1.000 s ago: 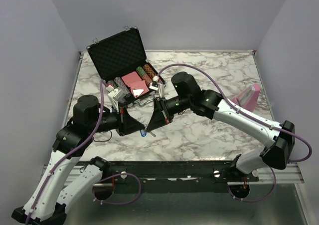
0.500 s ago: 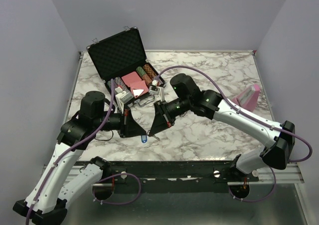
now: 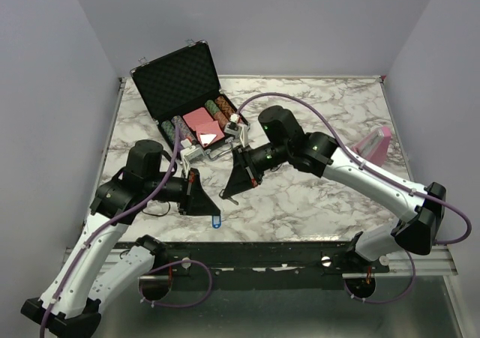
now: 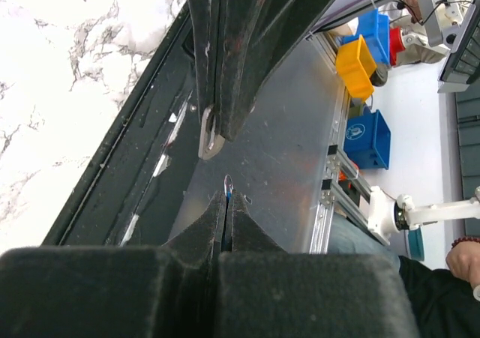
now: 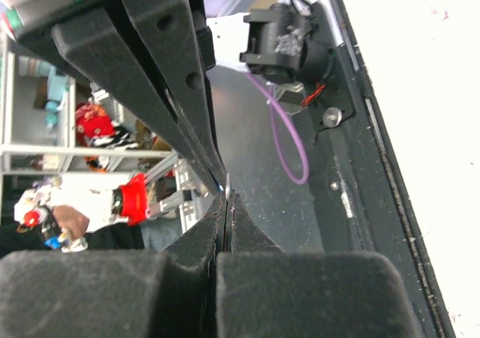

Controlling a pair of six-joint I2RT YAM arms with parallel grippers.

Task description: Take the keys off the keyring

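Note:
My left gripper [image 3: 213, 210] hangs over the table's near edge, shut on the bright blue piece [image 3: 216, 219] of the bunch. In the left wrist view its jaws [image 4: 227, 197] are pressed together with a thin blue and silver edge [image 4: 227, 184] sticking out. My right gripper [image 3: 226, 193] is just above and to the right of it, shut on a small silvery key [image 3: 227, 198]. That key [image 4: 210, 134] shows at the right gripper's fingers [image 4: 232, 61] in the left wrist view. In the right wrist view the jaws [image 5: 227, 197] pinch a thin metal sliver [image 5: 227, 182]. The ring itself is too small to make out.
An open black case [image 3: 180, 79] with poker chips [image 3: 216, 109] and red cards stands at the back left of the marble table [image 3: 330, 195]. A pink object [image 3: 375, 145] lies at the right. The near edge has a black rail [image 3: 285, 252].
My left gripper has moved toward the near edge, carrying the blue piece down and away. The right gripper has stayed almost still, so the two fingertips stand further apart.

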